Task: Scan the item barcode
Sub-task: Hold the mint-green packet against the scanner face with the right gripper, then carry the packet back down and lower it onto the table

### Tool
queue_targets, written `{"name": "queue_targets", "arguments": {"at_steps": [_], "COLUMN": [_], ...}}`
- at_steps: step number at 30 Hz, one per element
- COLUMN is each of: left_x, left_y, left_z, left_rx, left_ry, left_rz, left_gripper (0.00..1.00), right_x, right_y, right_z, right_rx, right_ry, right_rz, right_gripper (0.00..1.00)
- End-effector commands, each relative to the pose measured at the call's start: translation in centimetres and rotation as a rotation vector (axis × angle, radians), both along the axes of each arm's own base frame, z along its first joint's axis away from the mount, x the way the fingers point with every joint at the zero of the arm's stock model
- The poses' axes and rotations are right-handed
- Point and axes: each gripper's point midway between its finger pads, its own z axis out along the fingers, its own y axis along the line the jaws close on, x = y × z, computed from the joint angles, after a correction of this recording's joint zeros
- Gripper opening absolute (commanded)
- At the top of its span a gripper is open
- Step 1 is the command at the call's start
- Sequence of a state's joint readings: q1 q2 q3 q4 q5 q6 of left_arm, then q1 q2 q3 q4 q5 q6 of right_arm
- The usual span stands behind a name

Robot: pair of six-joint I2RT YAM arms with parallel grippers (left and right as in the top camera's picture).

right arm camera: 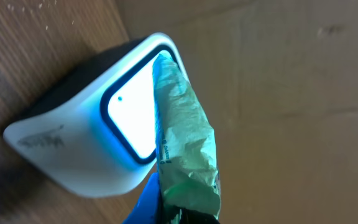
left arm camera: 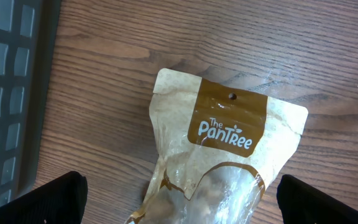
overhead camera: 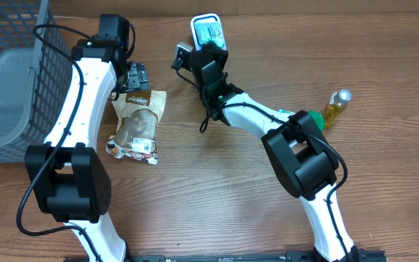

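The right gripper (overhead camera: 209, 48) is clamped shut on a crinkled green plastic packet (right arm camera: 185, 137). It holds the packet just in front of the glowing window of the white wedge-shaped barcode scanner (right arm camera: 79, 165), at the far edge of the desk (overhead camera: 217, 211), presumably so the code can be read. I cannot tell whether the barcode itself faces the window. The left gripper (overhead camera: 137, 77) hangs wide open above a brown paper "PanTree" snack pouch (left arm camera: 225, 130) lying flat, probably 1 of the items waiting its turn.
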State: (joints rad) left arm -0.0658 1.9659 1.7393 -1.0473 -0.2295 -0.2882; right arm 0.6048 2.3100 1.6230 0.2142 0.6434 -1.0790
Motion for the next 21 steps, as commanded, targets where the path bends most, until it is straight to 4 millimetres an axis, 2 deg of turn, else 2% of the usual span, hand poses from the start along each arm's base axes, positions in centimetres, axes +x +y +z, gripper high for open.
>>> {"name": "queue_targets", "arguments": {"at_steps": [1,6,10,14,17,21], "left_x": [0.3,0.3,0.3,0.3,0.3,0.3], "left_y": [-0.1,-0.1,-0.1,-0.1,-0.1,-0.1], "left_z": [0.6,0.6,0.6,0.6,0.6,0.6], "left_rx": [0.012,0.012,0.012,0.012,0.012,0.012], "left_ry": [-0.019,-0.019,-0.019,-0.019,-0.019,-0.018], "left_rz": [-0.004,-0.004,-0.004,-0.004,-0.004,-0.004], "left_gripper": [1.0,1.0,1.0,0.99,0.99,0.99], "right_x": [-0.3,-2.0,-4.3,-7.9,-12.6,-18.2], "right_y": [-0.6,-0.9,-1.9,-1.9,-1.3,-1.8], "right_z": [6.8,10.3,11.1,8.4,4.1,0.8], "right_rx": [0.187,0.381,0.543,0.627,0.66,0.675], "right_ry": [-0.093,-0.055,0.041,0.281,0.589,0.901], "right_rz": [-0.07,-0.09,-0.164,-0.192,-0.222,-0.299], "right_gripper": [0.04,0.04,0.04,0.04,0.04,0.04]}}
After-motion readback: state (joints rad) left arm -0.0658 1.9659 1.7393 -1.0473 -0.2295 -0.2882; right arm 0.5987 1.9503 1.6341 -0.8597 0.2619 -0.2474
